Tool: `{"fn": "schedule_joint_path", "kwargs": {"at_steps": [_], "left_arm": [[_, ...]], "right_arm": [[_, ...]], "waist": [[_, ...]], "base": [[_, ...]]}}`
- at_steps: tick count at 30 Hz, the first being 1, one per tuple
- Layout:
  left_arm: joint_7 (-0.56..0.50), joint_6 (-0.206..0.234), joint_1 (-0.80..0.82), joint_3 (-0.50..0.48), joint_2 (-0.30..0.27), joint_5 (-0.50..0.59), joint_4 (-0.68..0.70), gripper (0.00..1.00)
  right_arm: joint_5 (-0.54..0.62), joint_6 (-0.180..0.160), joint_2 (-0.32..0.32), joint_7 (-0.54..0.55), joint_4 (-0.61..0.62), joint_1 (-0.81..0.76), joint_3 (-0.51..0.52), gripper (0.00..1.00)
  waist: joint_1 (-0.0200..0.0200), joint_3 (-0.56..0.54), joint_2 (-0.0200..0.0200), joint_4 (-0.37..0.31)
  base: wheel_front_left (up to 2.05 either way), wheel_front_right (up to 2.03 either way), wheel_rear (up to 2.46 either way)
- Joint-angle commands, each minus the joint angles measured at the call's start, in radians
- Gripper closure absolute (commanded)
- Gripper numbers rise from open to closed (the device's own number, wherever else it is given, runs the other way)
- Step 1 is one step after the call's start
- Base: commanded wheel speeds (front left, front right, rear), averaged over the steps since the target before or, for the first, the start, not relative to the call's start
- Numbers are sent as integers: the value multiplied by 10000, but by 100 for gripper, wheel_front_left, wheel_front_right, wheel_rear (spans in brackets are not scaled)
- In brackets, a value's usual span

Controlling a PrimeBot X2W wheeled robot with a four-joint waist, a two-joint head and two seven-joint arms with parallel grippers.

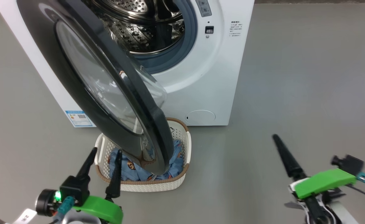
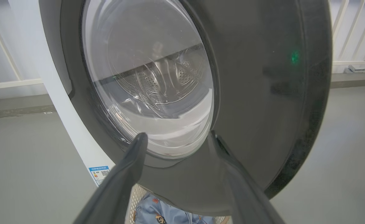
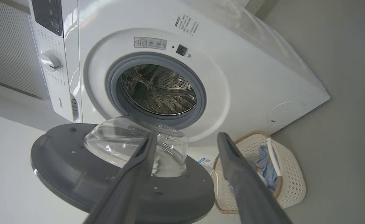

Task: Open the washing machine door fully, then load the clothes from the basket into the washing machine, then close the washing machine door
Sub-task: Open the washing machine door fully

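The large round washing machine door (image 1: 101,84), a glossy black ring around a bulging clear glass bowl, stands partly open, hinged at the left of the opening on the big white front-loading washing machine (image 1: 198,81). Its plane runs out from the machine front toward the robot, with the outer face turned to the robot's left and the glass bowl to its right. As a disc it has no long axis, and it likely swings about an upright hinge line. Its free edge hangs over the small cream-white perforated plastic basket (image 1: 145,186), which sits on the floor just in front of the machine and holds the light blue printed clothes (image 1: 129,169). The left gripper (image 1: 106,151) has its fingers apart and holds nothing. Its tips lie close to the door's outer face, but contact cannot be confirmed. The right gripper (image 3: 187,135) is also spread and empty, well apart from the door. The door is judged rigid and slick, so press on the black ring near the free edge, not on the glass. The clothes are judged light and limp, so pinch a raised fold from above.
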State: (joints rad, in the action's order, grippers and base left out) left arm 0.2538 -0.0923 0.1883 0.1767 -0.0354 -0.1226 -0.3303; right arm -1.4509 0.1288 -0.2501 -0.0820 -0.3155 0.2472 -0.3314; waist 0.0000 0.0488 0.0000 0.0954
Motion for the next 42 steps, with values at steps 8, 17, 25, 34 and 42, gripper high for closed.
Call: {"fn": "schedule_joint_path", "kwargs": {"at_steps": [8,17,25,34,42], "left_arm": [[80,14,35,-868,-296,-25,464,0],[80,10,15,-1184,-371,16,597,0],[80,-13,66,-1252,-312,-28,612,0],[80,-14,3,-1449,-269,-106,613,0],[80,-47,9,-1548,-251,-84,573,0]], "right_arm": [[3762,19,-1137,-1737,-55,-499,1112,0],[10097,19,103,-1795,1633,-1133,3811,0],[12767,19,1230,-1712,1817,-1687,4015,0],[13431,19,1606,-1752,1402,-1902,4052,0],[13533,19,1804,-1786,1321,-1864,4042,0]], "waist": [[0,-76,0,-251],[0,5,0,-397],[0,23,0,-309],[0,37,0,-316],[0,41,0,-378]], "base": [[0,0,0],[0,0,0],[0,0,0],[0,0,0],[0,0,0]]}}
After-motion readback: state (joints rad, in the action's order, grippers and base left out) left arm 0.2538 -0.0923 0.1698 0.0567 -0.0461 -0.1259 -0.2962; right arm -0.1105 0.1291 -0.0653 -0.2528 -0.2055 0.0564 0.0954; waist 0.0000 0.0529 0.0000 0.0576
